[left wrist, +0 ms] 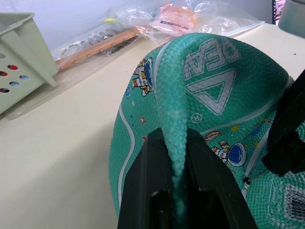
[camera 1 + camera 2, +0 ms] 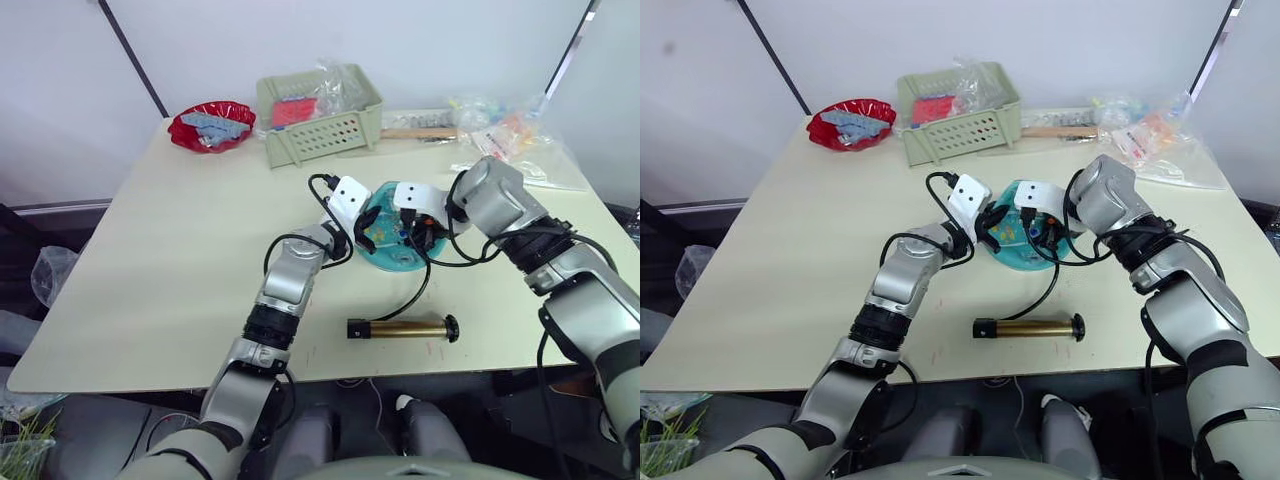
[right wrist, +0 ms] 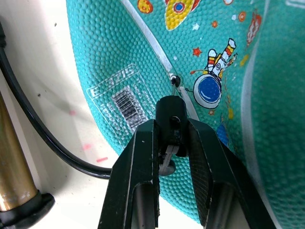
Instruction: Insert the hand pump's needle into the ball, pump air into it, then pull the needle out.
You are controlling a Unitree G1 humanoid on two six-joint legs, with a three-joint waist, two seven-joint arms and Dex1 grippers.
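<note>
The teal ball (image 2: 388,240) lies limp and caved-in at the table's middle. My left gripper (image 1: 177,157) is shut on a raised fold of its skin, beside the white triangle logo (image 1: 214,88). From the other side my right gripper (image 3: 170,138) is shut on the needle's black fitting (image 3: 169,110). The thin needle (image 3: 175,83) meets the ball's small valve hole; how deep it sits cannot be told. A black hose (image 2: 420,285) runs back to the bronze hand pump (image 2: 402,328), which lies flat near the front edge with nothing holding it.
A red bowl (image 2: 211,126) sits at the back left, with a green basket (image 2: 320,120) beside it. A pale wooden stick (image 2: 418,132) and crinkled plastic bags (image 2: 510,135) lie at the back right. The pump lies close to the table's front edge (image 2: 400,372).
</note>
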